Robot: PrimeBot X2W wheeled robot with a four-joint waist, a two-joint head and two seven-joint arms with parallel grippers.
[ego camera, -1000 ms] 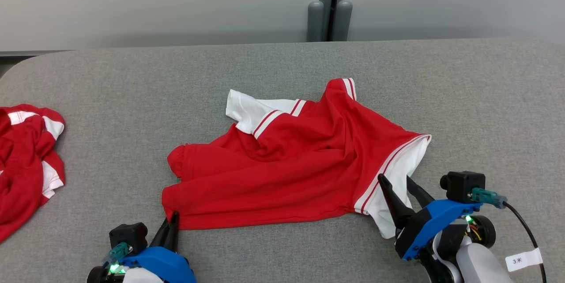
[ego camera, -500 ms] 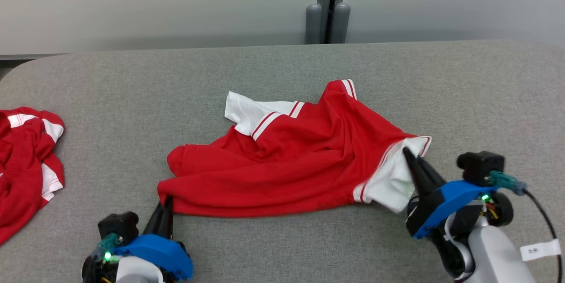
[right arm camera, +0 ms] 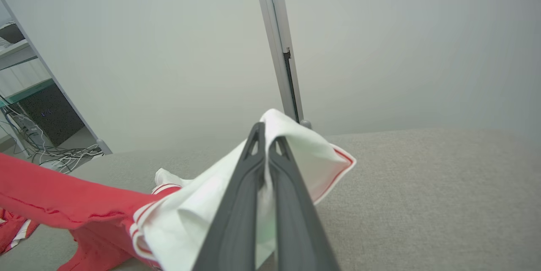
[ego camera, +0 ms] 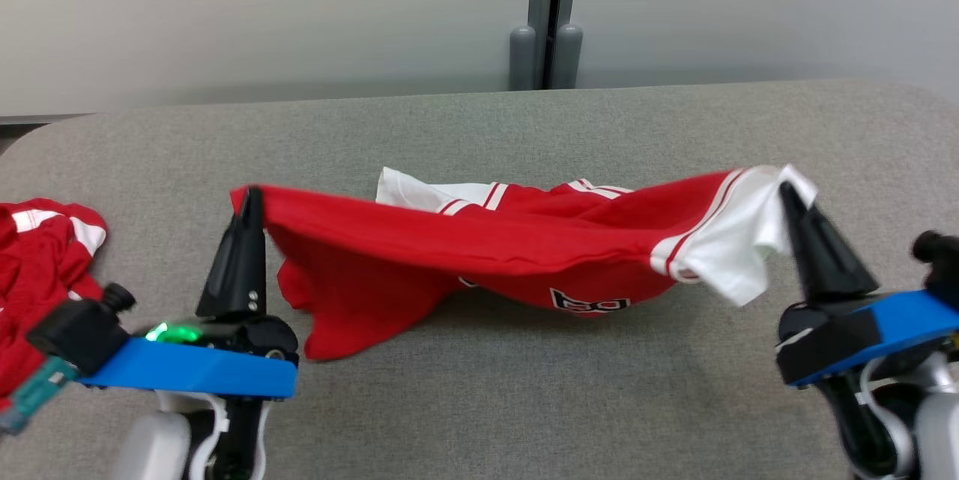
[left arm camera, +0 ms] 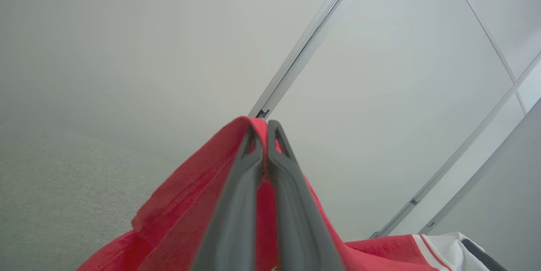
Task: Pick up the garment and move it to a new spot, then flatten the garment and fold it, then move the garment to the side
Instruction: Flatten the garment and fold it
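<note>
Head view: left gripper point(ego camera: 250, 194) and right gripper point(ego camera: 787, 192) each closed on garment point(ego camera: 479, 248), logo point(ego camera: 588, 302) partly hidden.

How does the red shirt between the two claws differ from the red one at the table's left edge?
The held shirt hangs stretched between the left claw and right claw, both shut on it; the other shirt lies crumpled on the table, untouched. The held shirt shows whole; the other shirt is cut off at the view's edge. Both are red with white trim.
</note>
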